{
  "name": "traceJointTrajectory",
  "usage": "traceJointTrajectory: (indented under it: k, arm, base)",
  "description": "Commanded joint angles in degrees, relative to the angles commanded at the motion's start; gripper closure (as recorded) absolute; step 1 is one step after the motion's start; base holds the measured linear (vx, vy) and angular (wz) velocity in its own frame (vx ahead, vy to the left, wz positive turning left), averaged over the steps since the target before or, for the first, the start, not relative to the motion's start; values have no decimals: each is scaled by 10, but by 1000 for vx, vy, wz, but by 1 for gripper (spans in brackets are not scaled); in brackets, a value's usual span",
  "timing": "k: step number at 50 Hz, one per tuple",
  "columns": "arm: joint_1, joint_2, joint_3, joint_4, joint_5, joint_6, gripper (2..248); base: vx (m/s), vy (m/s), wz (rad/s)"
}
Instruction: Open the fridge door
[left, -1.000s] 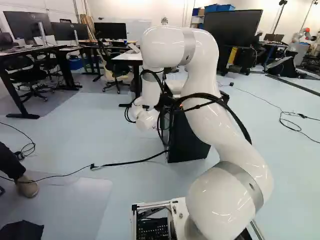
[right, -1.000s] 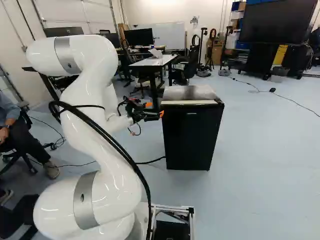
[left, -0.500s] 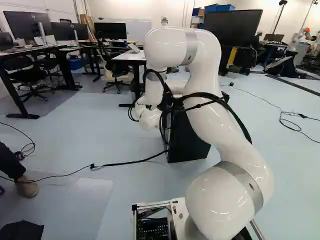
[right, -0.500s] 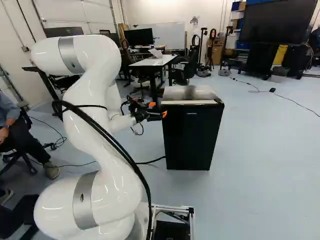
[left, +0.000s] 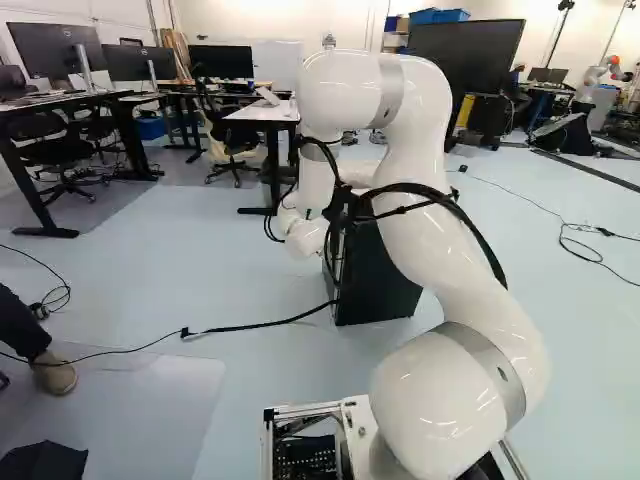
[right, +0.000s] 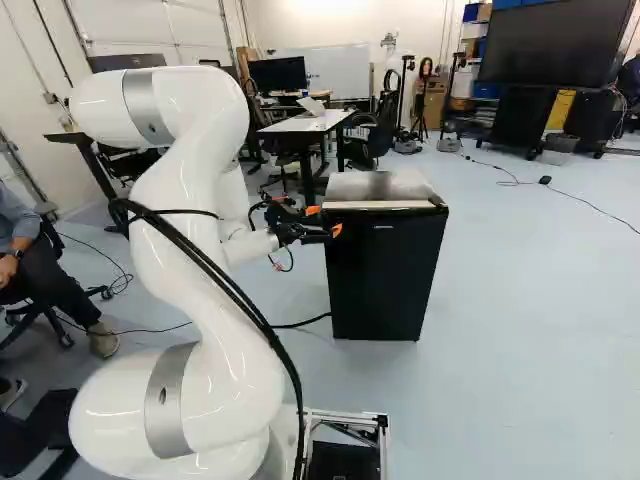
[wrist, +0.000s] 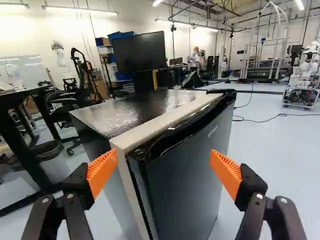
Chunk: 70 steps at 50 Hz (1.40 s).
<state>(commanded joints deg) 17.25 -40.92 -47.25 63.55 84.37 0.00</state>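
Shifted slightly rightward in right base view: end effector (wrist: 162, 165), fingers apart, gripping nothing. Black fridge (wrist: 100, 145) ahead, fridge door (wrist: 192, 175) closed. Approach looks partly done; catching door edge, pulling open remain.

I see by bright ceiling tube lights (wrist: 80, 10), with glare on the mini fridge's top (wrist: 150, 106).
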Motion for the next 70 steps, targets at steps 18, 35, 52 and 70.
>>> traceJointTrajectory:
  k: [18, 35, 52, 70]
  arm:
    - [-17, 17, 30, 0, 0, 0, 3]
    - [-29, 44, 79, 28, -7, 0, 3]
    - [-42, 70, 126, 82, -20, 0, 3]
    - [-60, 92, 170, 163, -30, 0, 3]
  base:
    - [0, 0, 0]
    - [0, 0, 0]
    - [0, 0, 0]
    - [0, 0, 0]
